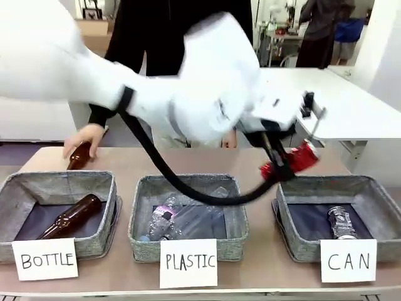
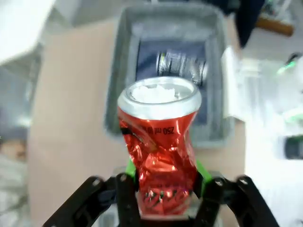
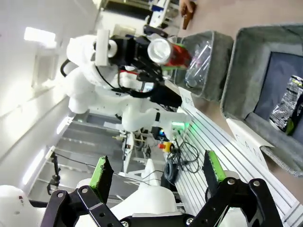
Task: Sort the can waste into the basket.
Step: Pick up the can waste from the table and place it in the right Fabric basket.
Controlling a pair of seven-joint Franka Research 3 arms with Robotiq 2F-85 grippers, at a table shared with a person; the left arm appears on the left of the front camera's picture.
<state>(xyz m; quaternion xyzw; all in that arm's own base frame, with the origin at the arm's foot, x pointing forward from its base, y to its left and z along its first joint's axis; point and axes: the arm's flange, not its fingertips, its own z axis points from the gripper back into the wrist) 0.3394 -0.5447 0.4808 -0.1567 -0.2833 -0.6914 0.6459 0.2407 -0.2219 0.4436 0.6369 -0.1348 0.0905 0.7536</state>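
My left gripper (image 1: 285,164) is shut on a dented red can (image 1: 294,160), carried in the air just above the far left rim of the grey basket (image 1: 376,194) carded "CAN". Seen from the left wrist, the red can (image 2: 160,151) stands between the green pads (image 2: 130,169), with the basket (image 2: 118,90) below it. A silvery-grey can (image 1: 341,221) lies inside that basket, and it is in the left wrist view too (image 2: 182,64). My right gripper (image 3: 156,172) is open and holds nothing; its view catches the red can (image 3: 173,52) and the basket (image 3: 246,61).
A basket carded "PLASTIC" (image 1: 141,213) in the middle holds clear plastic bottles. The left one carded "BOTTLE" (image 1: 19,188) holds a brown glass bottle (image 1: 69,217). A person's hand (image 1: 84,139) rests on another brown bottle (image 1: 78,157) at the far left of the table.
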